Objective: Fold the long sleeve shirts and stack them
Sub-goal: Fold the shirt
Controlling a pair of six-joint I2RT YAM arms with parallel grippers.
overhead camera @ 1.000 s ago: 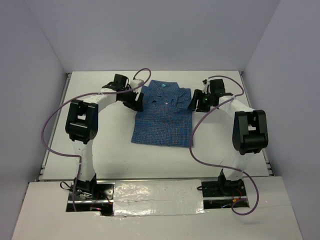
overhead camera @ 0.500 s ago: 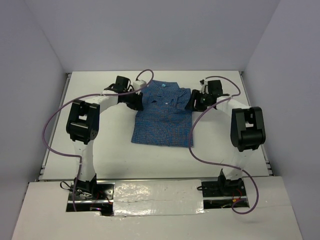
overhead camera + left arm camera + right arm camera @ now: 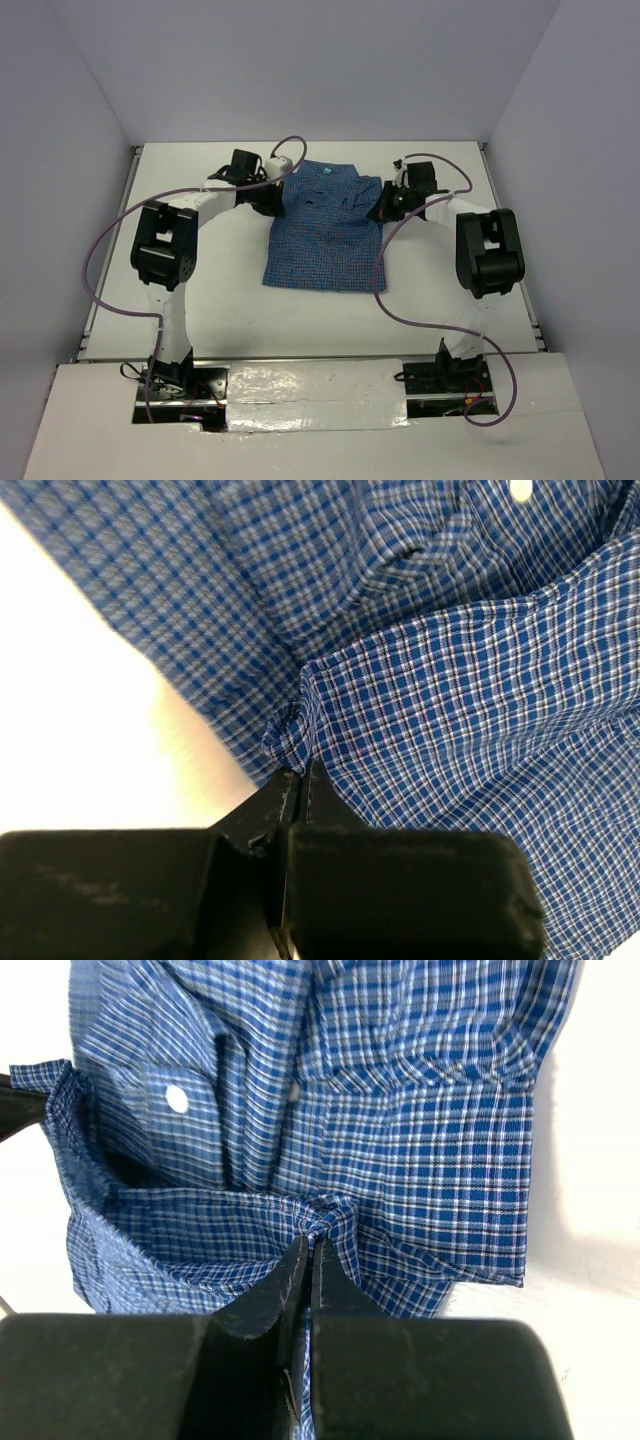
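A blue finely checked long sleeve shirt (image 3: 327, 228) lies partly folded on the white table, collar toward the back wall. My left gripper (image 3: 274, 193) is at the shirt's upper left edge. In the left wrist view that gripper (image 3: 300, 775) is shut on a small pinch of the shirt (image 3: 450, 680) edge. My right gripper (image 3: 385, 205) is at the upper right edge of the cloth. The right wrist view shows the right gripper (image 3: 312, 1242) shut on a bunched fold of the shirt (image 3: 400, 1110), near a white button (image 3: 177, 1098).
The white table (image 3: 220, 290) is walled by grey panels at the back and on both sides. Purple cables (image 3: 100, 250) loop from both arms over the table. The arm bases (image 3: 170, 375) stand at the near edge.
Both grippers have moved in onto the shirt's top corners and have gone from open to shut on the cloth. The shirt itself has barely shifted.
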